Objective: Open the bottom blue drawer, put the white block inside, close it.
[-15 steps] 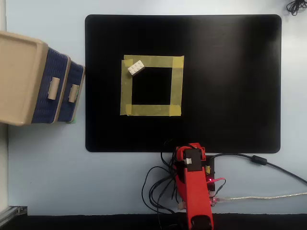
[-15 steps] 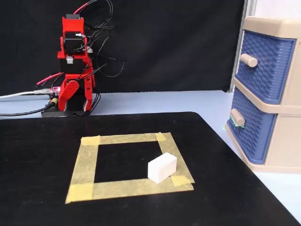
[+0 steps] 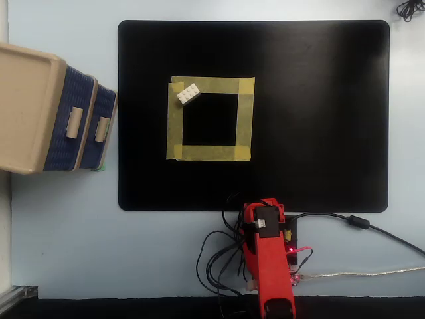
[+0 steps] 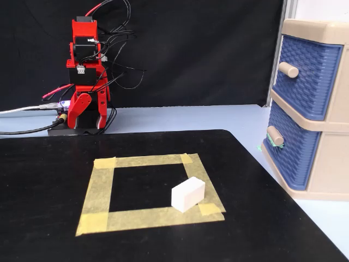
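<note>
Arm (image 4: 84, 76) is sitting folded upright on its base at the mat's (image 3: 319, 100) edge, well apart from everything else. Gripper is tucked against the arm; its jaws are not showing clearly in either view, so cannot tell how open it is, and nothing is visibly in it. Block (image 3: 188, 94) is lying on a corner of the tape square (image 3: 242, 119), the corner nearest the cabinet (image 3: 26, 106). Bottom drawer (image 4: 292, 155) is sitting closed, handle (image 4: 275, 135) facing the mat.
</note>
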You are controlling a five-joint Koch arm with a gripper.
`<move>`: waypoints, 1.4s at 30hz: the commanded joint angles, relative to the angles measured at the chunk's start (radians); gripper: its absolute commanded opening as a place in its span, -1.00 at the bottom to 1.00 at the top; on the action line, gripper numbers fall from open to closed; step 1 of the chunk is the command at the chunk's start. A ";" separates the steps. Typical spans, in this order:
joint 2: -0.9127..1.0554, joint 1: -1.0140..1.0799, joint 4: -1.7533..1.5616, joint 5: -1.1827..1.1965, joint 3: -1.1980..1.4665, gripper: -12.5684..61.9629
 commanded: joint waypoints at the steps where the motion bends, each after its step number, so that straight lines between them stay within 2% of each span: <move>1: 0.058 -0.012 0.103 -0.015 -0.190 0.25; 4: 0.015 -0.018 0.081 -0.032 -0.531 0.24; 6: -0.094 -0.054 0.002 -0.161 -0.678 0.24; 8: -0.147 -0.218 -0.083 -0.397 -0.673 0.24; 9: -0.187 -0.373 -0.169 -0.578 -0.650 0.23; 12: -0.330 -0.687 -0.561 -1.080 -0.557 0.24; 15: -0.410 -0.756 -0.976 -1.399 -0.465 0.24; 17: -0.462 -0.767 -1.295 -1.526 -0.382 0.24; 20: -0.574 -0.827 -1.709 -1.539 -0.298 0.24; 23: -0.808 -0.851 -2.138 -1.542 -0.282 0.24; 26: -1.042 -0.853 -2.490 -1.539 -0.342 0.24; 28: -1.177 -0.853 -2.611 -1.536 -0.414 0.24; 33: -1.319 -0.856 -2.619 -1.532 -0.597 0.24; 42: -1.356 -0.910 -2.519 -1.536 -0.727 0.24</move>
